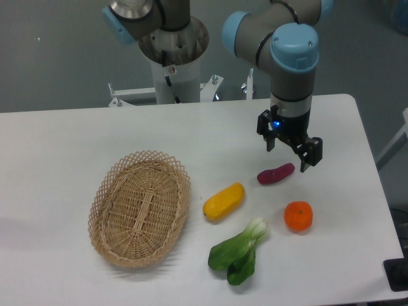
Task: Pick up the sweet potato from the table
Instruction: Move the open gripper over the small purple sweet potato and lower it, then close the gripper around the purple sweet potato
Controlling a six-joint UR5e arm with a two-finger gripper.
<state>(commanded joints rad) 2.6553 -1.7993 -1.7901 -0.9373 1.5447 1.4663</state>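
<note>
The sweet potato [275, 173] is a small slim magenta-purple tuber lying on the white table [57, 146], right of centre. My gripper [287, 158] hangs well above and slightly behind it, fingers spread wide and pointing down, one fingertip [270, 144] to the upper left of the tuber and the other [305, 164] just past its right end. The gripper is open and holds nothing. The sweet potato is not touched, as far as I can see.
A plump yellow-orange vegetable [224, 201] lies left of the sweet potato. A round orange fruit [298, 216] sits below it. A green bok choy [241, 252] lies near the front. A woven wicker basket [109, 191] stands at the left.
</note>
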